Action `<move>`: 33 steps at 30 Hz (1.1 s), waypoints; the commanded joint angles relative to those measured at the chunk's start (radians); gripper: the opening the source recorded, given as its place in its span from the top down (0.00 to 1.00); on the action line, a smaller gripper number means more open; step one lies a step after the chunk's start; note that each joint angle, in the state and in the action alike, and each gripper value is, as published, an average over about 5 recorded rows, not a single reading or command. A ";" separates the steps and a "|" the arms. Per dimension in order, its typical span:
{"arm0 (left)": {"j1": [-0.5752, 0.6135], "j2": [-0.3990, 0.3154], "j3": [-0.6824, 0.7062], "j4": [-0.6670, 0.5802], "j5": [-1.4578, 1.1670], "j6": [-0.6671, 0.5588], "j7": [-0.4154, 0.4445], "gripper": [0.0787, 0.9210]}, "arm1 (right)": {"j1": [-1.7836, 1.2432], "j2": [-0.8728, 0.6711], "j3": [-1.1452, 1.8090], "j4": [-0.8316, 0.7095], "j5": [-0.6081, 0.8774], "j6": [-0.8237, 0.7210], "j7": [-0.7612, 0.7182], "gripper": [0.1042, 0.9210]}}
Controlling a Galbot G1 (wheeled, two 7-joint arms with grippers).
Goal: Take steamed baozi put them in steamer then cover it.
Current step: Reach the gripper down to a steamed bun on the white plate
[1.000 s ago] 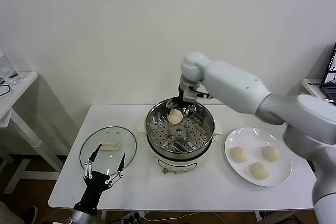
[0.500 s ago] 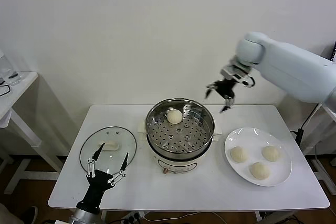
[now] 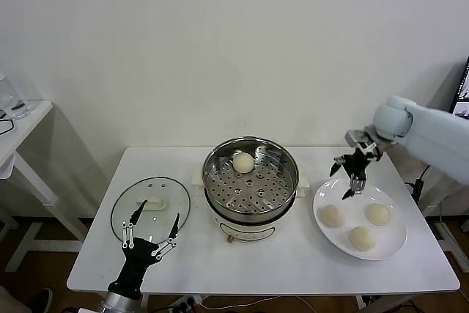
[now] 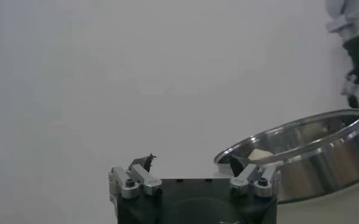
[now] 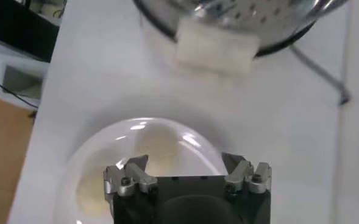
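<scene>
White wall stands behind a white worktop (image 3: pixel 308 262) that carries everything. Near the middle of the worktop sits the steamer (image 3: pixel 250 181), a shiny steel pot on a white base, uncovered, its perforated tray showing. One baozi in the steamer (image 3: pixel 243 161) rests on that tray toward the far side. Toward the worktop's right edge lies a white plate (image 3: pixel 392 243) holding three baozi on the plate (image 3: pixel 360 237), set apart from one another. Toward the left edge the cover (image 3: pixel 150 205), a clear glass lid with a cream handle, lies flat on the worktop, beside the steamer but not touching it.

The right end effector (image 3: pixel 349 177) hangs in the air above the far rim of the plate, between the steamer and the buns, fingers spread wide and holding nothing. The left end effector (image 3: pixel 149 236) hovers high at the near edge of the worktop, just in front of the cover, fingers also spread wide and empty.
</scene>
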 commanded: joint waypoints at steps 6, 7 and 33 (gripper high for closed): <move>0.006 -0.001 -0.014 -0.001 0.000 -0.003 -0.001 0.12 | -0.167 0.013 0.046 -0.023 -0.032 -0.059 0.081 0.12; 0.006 -0.001 -0.015 -0.001 0.000 -0.003 -0.001 0.12 | -0.172 0.017 0.049 -0.025 -0.036 -0.059 0.083 0.12; 0.005 0.001 -0.024 -0.019 -0.066 0.020 0.000 0.12 | -0.199 0.043 0.113 -0.044 -0.135 -0.048 0.062 0.25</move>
